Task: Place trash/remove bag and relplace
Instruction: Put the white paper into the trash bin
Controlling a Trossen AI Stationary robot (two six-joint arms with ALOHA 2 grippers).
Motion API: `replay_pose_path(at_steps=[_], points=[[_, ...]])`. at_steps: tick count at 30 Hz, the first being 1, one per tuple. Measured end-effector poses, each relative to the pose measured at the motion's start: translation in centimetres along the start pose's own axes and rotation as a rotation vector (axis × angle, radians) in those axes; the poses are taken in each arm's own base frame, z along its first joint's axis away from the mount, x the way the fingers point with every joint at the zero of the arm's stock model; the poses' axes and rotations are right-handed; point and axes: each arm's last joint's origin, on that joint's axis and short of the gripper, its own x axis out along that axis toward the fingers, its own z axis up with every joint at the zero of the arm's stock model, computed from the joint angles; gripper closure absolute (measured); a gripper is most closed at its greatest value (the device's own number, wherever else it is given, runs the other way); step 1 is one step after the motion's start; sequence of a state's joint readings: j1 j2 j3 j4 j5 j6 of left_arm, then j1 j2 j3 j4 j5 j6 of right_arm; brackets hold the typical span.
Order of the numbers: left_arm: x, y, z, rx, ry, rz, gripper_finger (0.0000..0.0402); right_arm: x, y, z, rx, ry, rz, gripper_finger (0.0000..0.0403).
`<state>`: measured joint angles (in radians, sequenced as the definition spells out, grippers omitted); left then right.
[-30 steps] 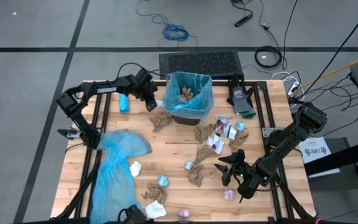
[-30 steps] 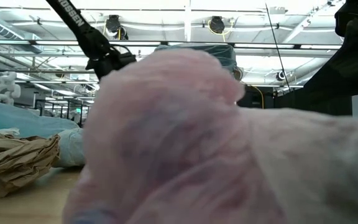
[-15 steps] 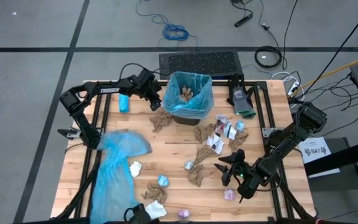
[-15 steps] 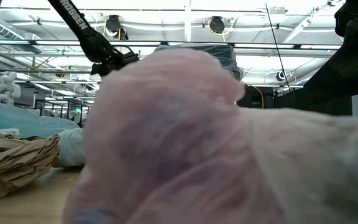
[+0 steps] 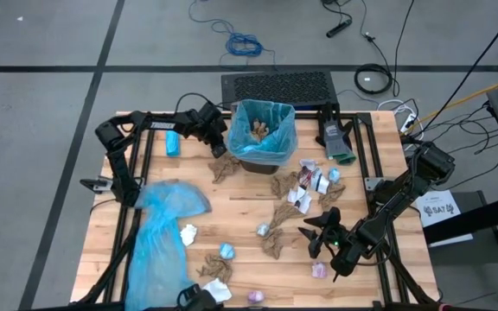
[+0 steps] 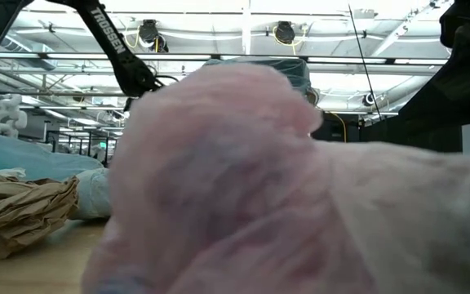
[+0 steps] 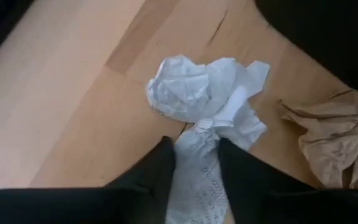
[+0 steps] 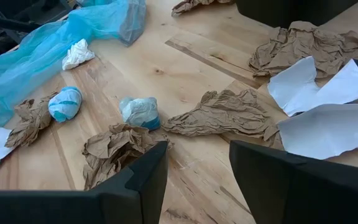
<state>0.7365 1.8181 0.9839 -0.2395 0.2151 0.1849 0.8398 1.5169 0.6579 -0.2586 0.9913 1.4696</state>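
Trash is scattered over the wooden table: brown paper wads (image 5: pixel 277 242), white scraps (image 5: pixel 305 186) and light-blue wrappers (image 5: pixel 226 251). A black bin (image 5: pixel 263 130) lined with a blue bag stands at the far middle and holds brown wads. My left gripper (image 5: pixel 217 143) is low beside the bin's left side, closing on a crumpled white paper scrap (image 7: pixel 197 93). My right gripper (image 8: pixel 197 163) hovers open near the right front with nothing between its fingers, above brown wads (image 8: pixel 114 149). The white scrap's narrow printed tail (image 7: pixel 194 146) lies between my left gripper's two still-parted fingers. The fingers come from above, slanting down. The scrap's crumpled bulk (image 7: pixel 179 87) lies on the table just beyond the fingertips.
A loose blue bag (image 5: pixel 158 229) lies spread along the table's left side. A small blue oblong (image 5: pixel 173 142) lies at the far left. A brown wad (image 7: pixel 337 137) lies beside the white scrap. A pink wad (image 6: pixel 259 180) fills most of the low view.
My left gripper has moved down and toward the bin, coming low over the table at the bin's left side. My right arm has kept still.
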Motion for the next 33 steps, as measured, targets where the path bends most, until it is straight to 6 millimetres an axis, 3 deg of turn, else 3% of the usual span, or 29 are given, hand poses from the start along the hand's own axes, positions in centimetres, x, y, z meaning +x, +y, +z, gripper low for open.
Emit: replay_pose_path(at_steps=[4, 9, 13, 23, 33], points=[[0.0, -0.5, -0.3, 0.008, 0.059, 0.026, 0.0388, 0.0, 0.0, 0.0, 0.0, -0.001, 0.0, 0.0238], [-0.4, -1.8, -0.6, 0.007, 0.109, 0.014, 0.0397, 0.0, 0.0, 0.0, 0.0, -0.001, 0.0, 0.0238], [-1.7, -3.3, -0.7, 0.02, 0.14, 0.007, 0.0399, 0.0, 0.0, 0.0, 0.0, -0.001, 0.0, 0.0238], [-9.2, -5.9, -0.6, -0.008, 0.092, 0.075, 0.0401, 0.0, 0.0, 0.0, -0.01, -0.002, 0.0, 0.0238], [-17.6, -7.5, -1.0, -0.023, -0.167, 0.095, 0.0401, 0.1, 0.0, 0.0, -0.016, -0.004, -0.003, 0.0238]])
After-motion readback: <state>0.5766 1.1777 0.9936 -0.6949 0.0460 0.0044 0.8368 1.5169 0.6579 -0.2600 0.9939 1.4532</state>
